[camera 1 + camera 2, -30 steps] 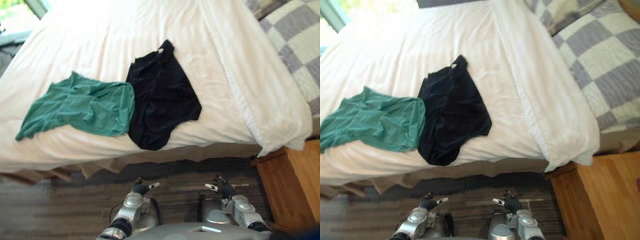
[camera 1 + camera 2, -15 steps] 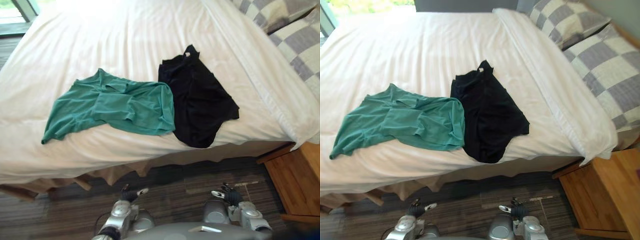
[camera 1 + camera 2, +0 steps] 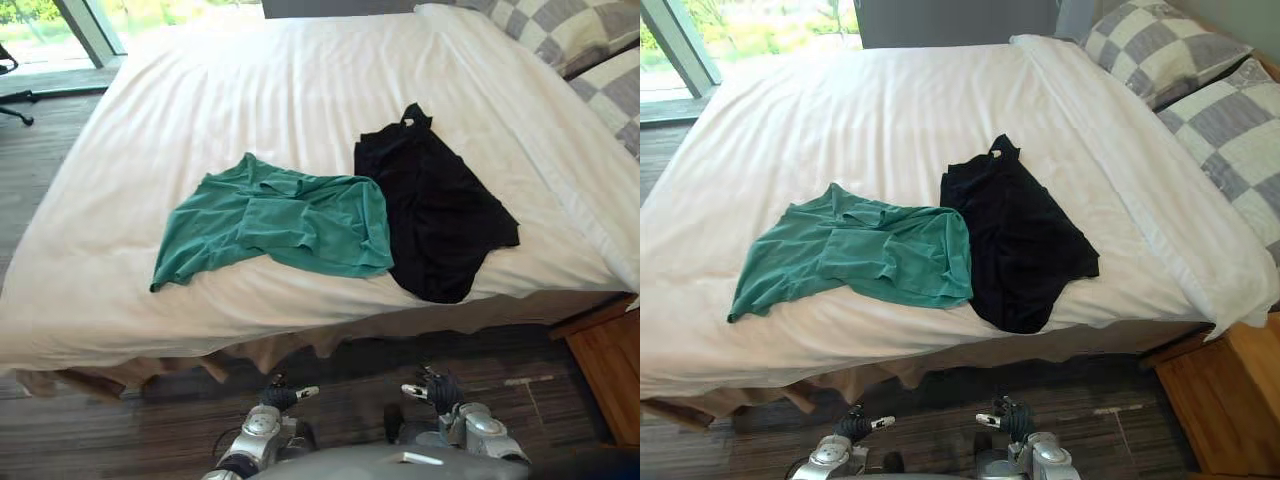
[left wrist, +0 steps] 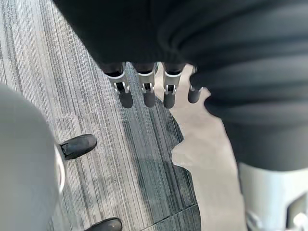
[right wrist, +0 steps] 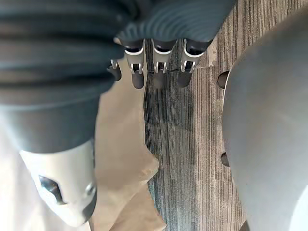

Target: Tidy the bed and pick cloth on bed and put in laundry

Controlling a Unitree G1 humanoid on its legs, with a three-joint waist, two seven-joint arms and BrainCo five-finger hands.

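Green cloth (image 3: pixel 290 215) and black cloth (image 3: pixel 435 210) top a white bed (image 3: pixel 250 100) with grey-checked pillows (image 3: pixel 1160 45).

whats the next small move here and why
Probably raise the right hand toward the black cloth: its near end lies by the front edge of the bed, roughly ahead of that hand. The right hand and the left hand hang low over the floor, open and empty. The green cloth lies beside the black one.
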